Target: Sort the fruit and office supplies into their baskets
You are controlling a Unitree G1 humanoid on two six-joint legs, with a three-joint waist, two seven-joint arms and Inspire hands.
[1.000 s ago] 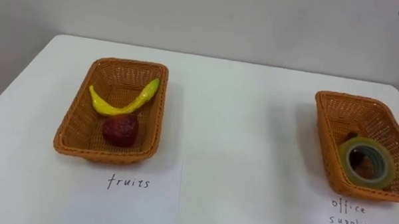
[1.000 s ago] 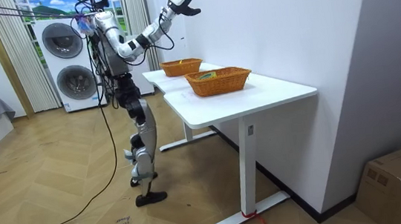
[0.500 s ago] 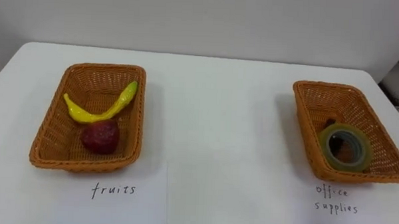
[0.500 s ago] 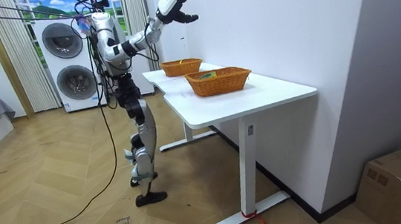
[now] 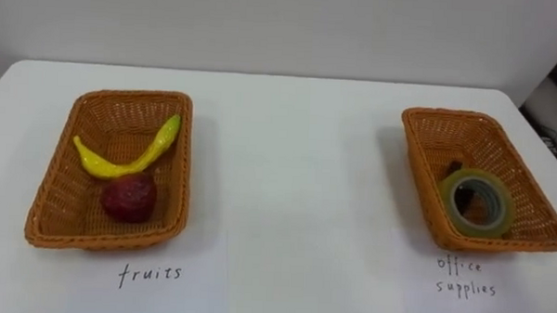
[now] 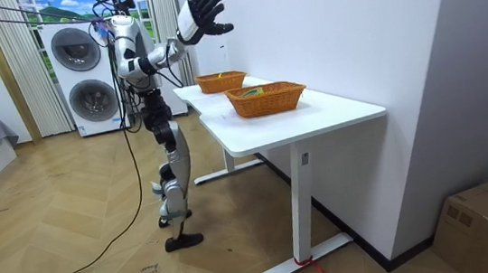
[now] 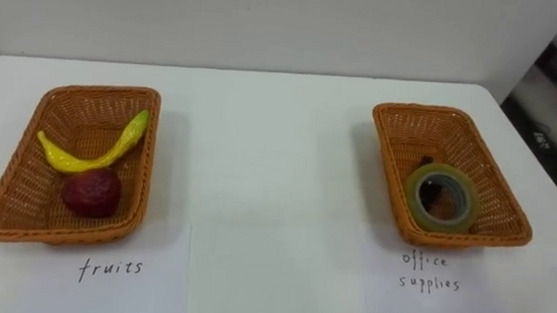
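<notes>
On the white table (image 5: 296, 176) stand two wicker baskets. The left basket (image 5: 52, 200) holds a yellow banana (image 5: 120, 160) and a dark red round fruit (image 5: 128, 198). In the right basket (image 5: 425, 157) a roll of clear tape (image 5: 477, 201) leans on the near wall, with a small dark item (image 5: 454, 169) behind it. In the room view I stand at the table's long side, and my right hand (image 6: 201, 3) is raised high in the air, open with fingers spread and holding nothing.
A paper label reading fruits (image 5: 149, 275) lies in front of the left basket, and one reading office supplies (image 5: 465, 279) lies before the right basket. The wall runs close behind the table. The table's right edge (image 5: 540, 119) drops to the floor.
My raised right arm has swung back from the wall toward my body, and its hand has turned. The eye view has shifted, so both baskets sit further left in the picture.
</notes>
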